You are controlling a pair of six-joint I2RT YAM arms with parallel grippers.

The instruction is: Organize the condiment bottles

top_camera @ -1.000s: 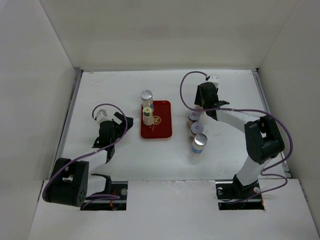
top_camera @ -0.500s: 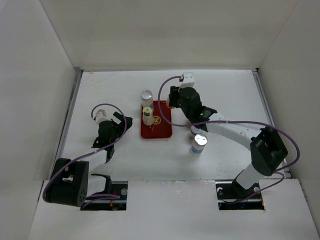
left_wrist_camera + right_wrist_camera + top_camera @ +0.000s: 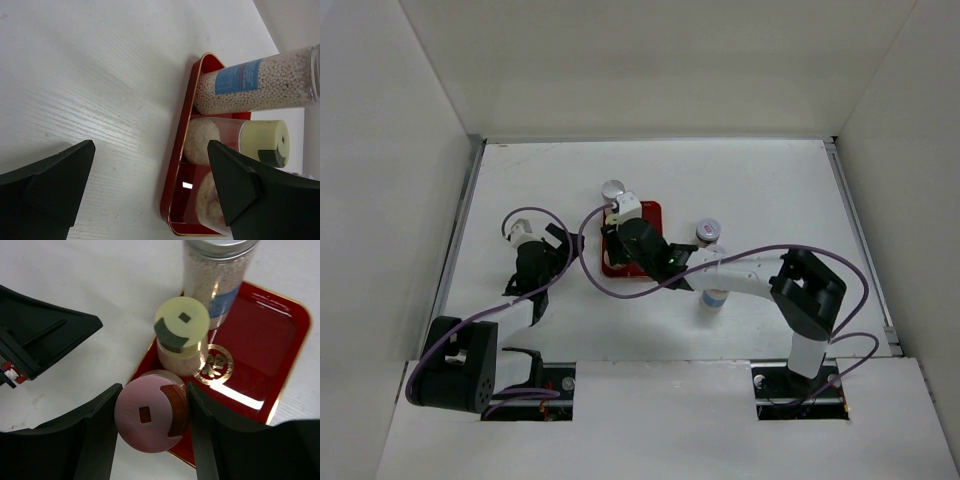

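Note:
My right gripper is shut on a pink-capped bottle at the near left corner of the red tray; I cannot tell whether the bottle rests on it. A yellow-green-capped bottle and a tall silver-capped bottle stand on the tray behind it. From above, the right gripper hides most of the tray. My left gripper is open and empty, just left of the tray, facing the tall bottle and the yellow-green-capped one.
Right of the tray, one small bottle stands free and another is partly under my right forearm. My left gripper's black fingers sit close to the tray's left side. White walls enclose the table.
My right arm has swung left from the back right of the table, carrying the pink-capped bottle to the tray's left side. The left arm has not moved.

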